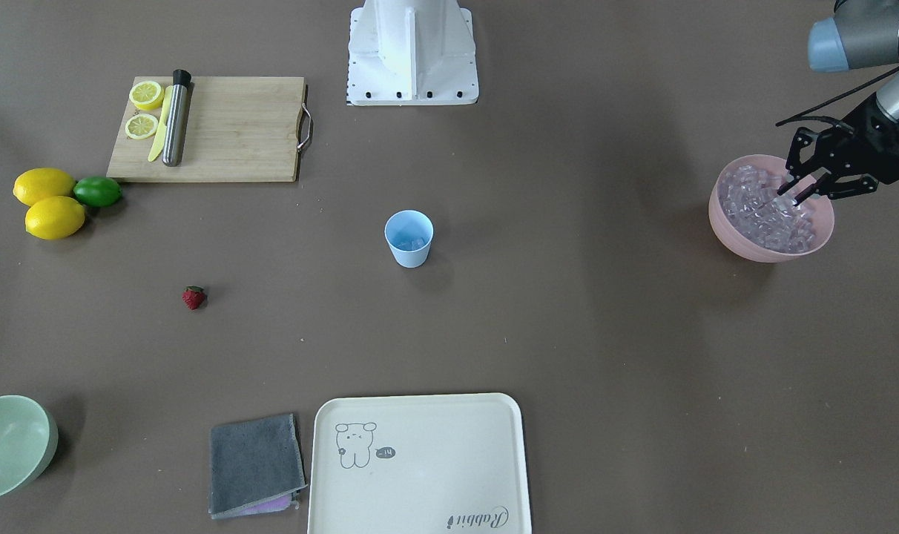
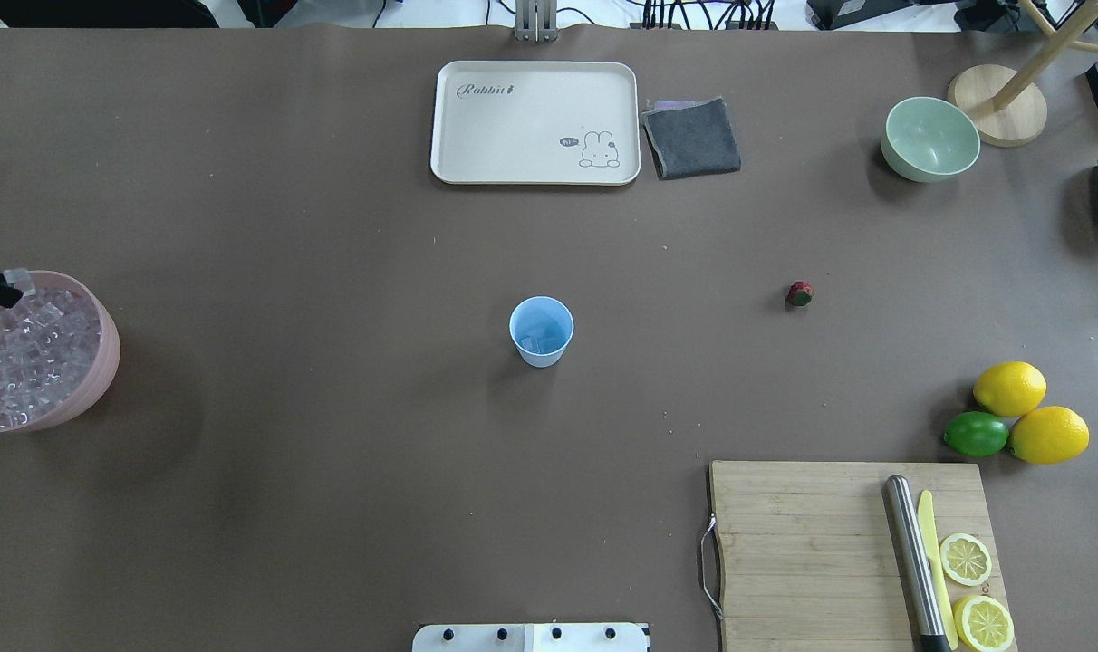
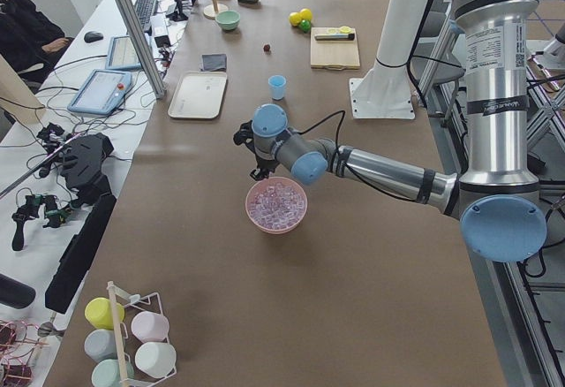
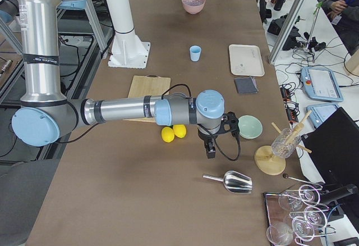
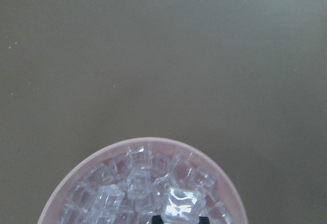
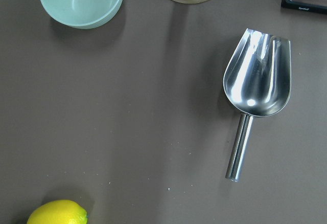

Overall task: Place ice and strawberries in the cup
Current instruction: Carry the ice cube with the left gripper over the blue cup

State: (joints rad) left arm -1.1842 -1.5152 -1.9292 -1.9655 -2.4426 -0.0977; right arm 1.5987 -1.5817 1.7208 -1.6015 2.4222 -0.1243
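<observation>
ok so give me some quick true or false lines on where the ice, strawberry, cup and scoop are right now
1. The cup holds some ice. True.
2. The strawberry is in the cup. False: it lies on the table, well apart from the cup.
3. The left tool is at the pink bowl of ice. True.
4. The metal scoop lies in the pale green bowl. False: it lies on the table, apart from that bowl.
</observation>
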